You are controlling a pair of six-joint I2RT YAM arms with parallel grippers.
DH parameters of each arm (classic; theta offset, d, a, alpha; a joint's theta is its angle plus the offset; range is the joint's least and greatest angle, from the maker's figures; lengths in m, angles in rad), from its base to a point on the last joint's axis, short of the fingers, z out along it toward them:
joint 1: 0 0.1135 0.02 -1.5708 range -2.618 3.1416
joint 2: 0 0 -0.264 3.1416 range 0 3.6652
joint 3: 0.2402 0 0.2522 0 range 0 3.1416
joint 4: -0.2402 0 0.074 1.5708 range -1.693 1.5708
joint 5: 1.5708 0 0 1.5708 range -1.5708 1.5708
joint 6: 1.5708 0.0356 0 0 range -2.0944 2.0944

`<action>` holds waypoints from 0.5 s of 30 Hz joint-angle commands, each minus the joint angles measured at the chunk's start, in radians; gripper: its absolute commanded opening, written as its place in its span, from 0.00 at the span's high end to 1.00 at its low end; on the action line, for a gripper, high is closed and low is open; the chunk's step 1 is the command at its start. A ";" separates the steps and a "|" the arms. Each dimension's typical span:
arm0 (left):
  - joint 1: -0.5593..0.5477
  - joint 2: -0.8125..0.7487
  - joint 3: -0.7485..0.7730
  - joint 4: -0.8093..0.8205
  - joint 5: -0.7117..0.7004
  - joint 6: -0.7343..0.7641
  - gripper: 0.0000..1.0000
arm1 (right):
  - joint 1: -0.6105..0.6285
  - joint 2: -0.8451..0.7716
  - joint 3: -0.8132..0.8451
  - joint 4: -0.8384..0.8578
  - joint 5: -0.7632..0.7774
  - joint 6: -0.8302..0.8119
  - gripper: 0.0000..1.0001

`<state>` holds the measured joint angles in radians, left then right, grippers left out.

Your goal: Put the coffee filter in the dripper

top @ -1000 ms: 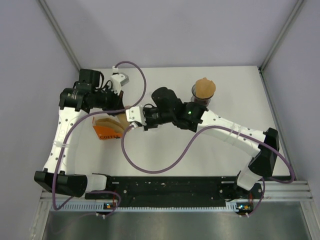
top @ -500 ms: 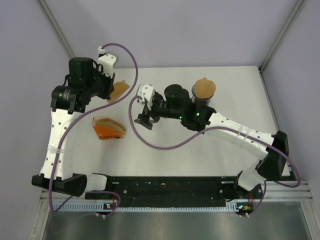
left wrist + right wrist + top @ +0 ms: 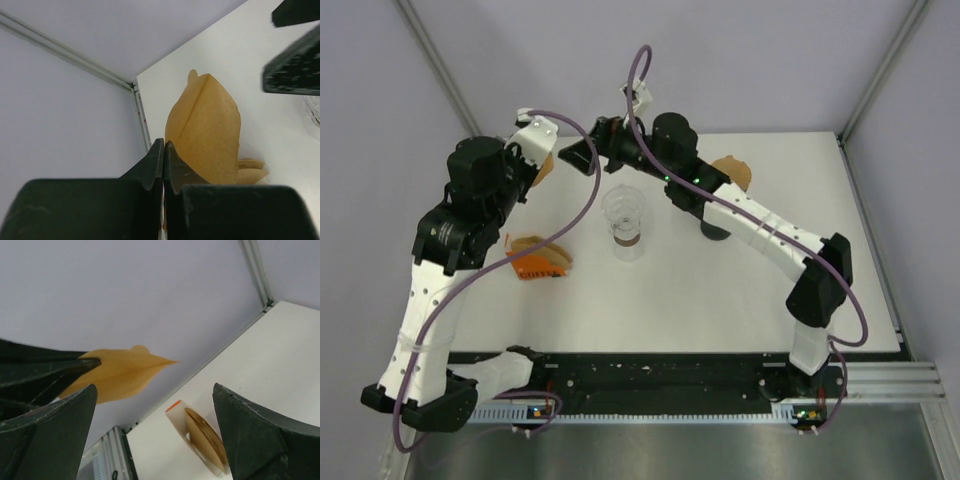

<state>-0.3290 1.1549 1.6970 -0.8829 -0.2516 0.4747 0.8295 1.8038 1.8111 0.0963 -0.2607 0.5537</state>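
Coffee filter (image 3: 205, 130), a folded brown paper cone, hangs in the air at the upper left of the overhead view, well above the table and apart from the clear glass dripper (image 3: 625, 222) that stands near the table's middle. The left gripper (image 3: 164, 145) has its fingers pressed together on the filter's lower edge, with no gap showing between them. The right gripper (image 3: 154, 390) faces it with its fingers spread wide and nothing in them. In the right wrist view the paper's pointed tip floats just above the gap between those fingers. The step looks like a hand-over or an opening of the cone. For that, the right fingers should close on the free edge, well away from the left fingertips, and grip only lightly, since thin paper creases and tears. The left should let go only once the hold looks sure, and the cone should then go down point first into the dripper's mouth. An orange holder (image 3: 532, 262) with spare filters sits lower left of the dripper. Another brown filter (image 3: 733, 172) rests on a dark vessel to the right. The table (image 3: 720, 300) is matt white, with pale grey-lilac walls (image 3: 720, 60) and aluminium corner posts (image 3: 440, 70) around it.
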 commanded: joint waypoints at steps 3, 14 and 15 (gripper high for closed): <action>-0.108 -0.095 -0.102 0.232 -0.153 0.131 1.00 | 0.022 0.101 0.102 0.152 -0.066 0.278 0.09; -0.199 -0.092 -0.137 0.338 -0.235 0.177 1.00 | 0.063 0.235 0.224 0.161 -0.140 0.367 0.35; -0.206 -0.090 -0.134 0.347 -0.244 0.177 1.00 | 0.063 0.245 0.231 0.163 -0.144 0.377 0.40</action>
<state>-0.5114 1.0710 1.5501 -0.6601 -0.4374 0.6319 0.8841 2.0087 1.9671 0.1974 -0.3634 0.8612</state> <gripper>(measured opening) 0.012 0.676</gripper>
